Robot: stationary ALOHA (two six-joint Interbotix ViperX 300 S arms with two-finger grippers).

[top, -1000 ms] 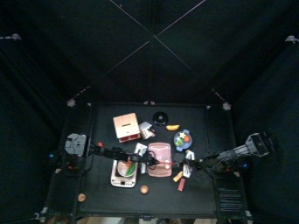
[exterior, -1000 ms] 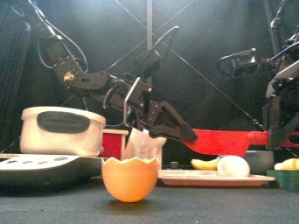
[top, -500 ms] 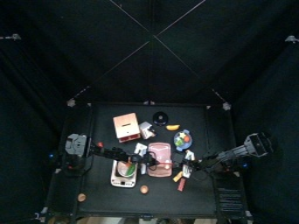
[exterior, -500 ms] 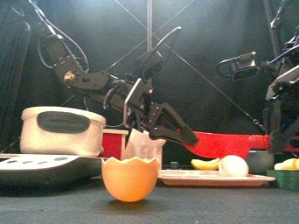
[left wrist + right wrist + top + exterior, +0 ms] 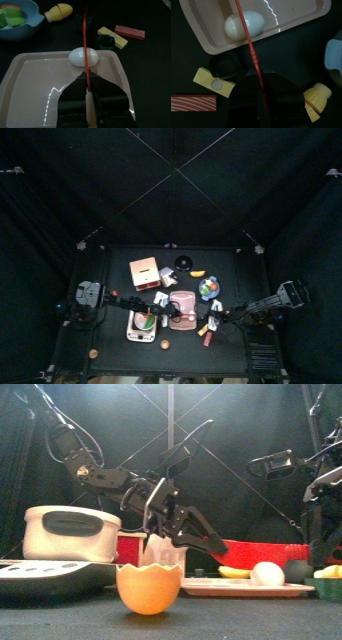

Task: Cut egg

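1. We see black curtains [image 5: 80, 198] closing the pen on every side, hanging in soft vertical folds.
2. We look down on a small black table [image 5: 127, 353] at the middle of the enclosure.
3. Thin pale lines [image 5: 171, 168] cross diagonally overhead and meet above the table.
4. From the front view, we see the dark curtain backdrop [image 5: 254, 424] faintly lit, with slim cables slanting across it.

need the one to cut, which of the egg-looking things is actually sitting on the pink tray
The whole white egg, lying on the pink tray right ahead of the left gripper. The other, an orange cracked eggshell cup, stands empty on the black table, off the tray.
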